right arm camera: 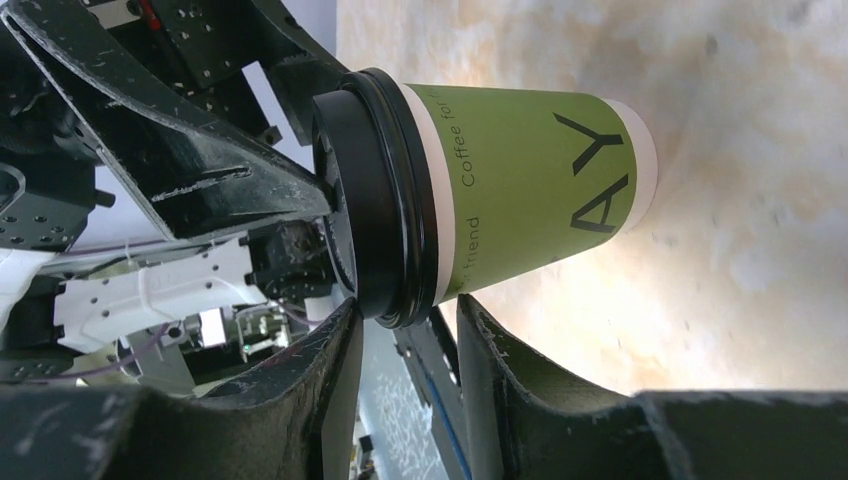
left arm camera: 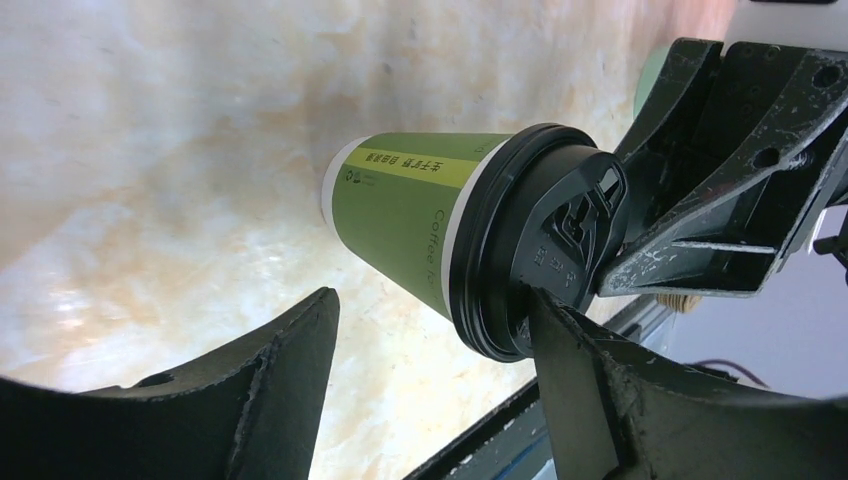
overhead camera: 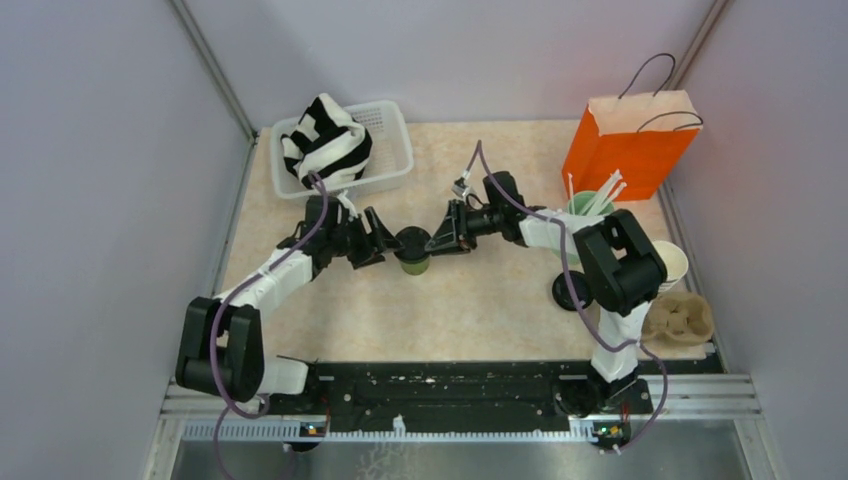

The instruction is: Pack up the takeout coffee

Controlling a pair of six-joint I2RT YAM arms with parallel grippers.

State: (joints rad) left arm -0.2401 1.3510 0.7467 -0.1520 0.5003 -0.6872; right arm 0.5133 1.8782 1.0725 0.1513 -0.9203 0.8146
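One takeout coffee cup (overhead camera: 412, 262), green with a black lid (overhead camera: 411, 241), stands upright mid-table between both grippers. My left gripper (overhead camera: 385, 245) is open. In the left wrist view one finger (left arm camera: 575, 370) rests on the lid (left arm camera: 540, 250) and the other finger (left arm camera: 285, 375) stands clear of the cup (left arm camera: 400, 215). My right gripper (overhead camera: 437, 240) is part open at the lid's edge. One right fingertip (right arm camera: 335, 355) is on the lid top (right arm camera: 375, 200). The other (right arm camera: 490, 350) is beside the cup wall (right arm camera: 530, 180), just under the rim. A loose black lid (overhead camera: 566, 291) lies at the right.
An orange paper bag (overhead camera: 628, 145) stands at the back right, with a mint tumbler of white straws (overhead camera: 590, 205) in front of it. A lidless pale cup (overhead camera: 672, 265) and a cardboard cup carrier (overhead camera: 680, 320) sit at the right edge. A white basket (overhead camera: 385, 160) with striped cloth is back left.
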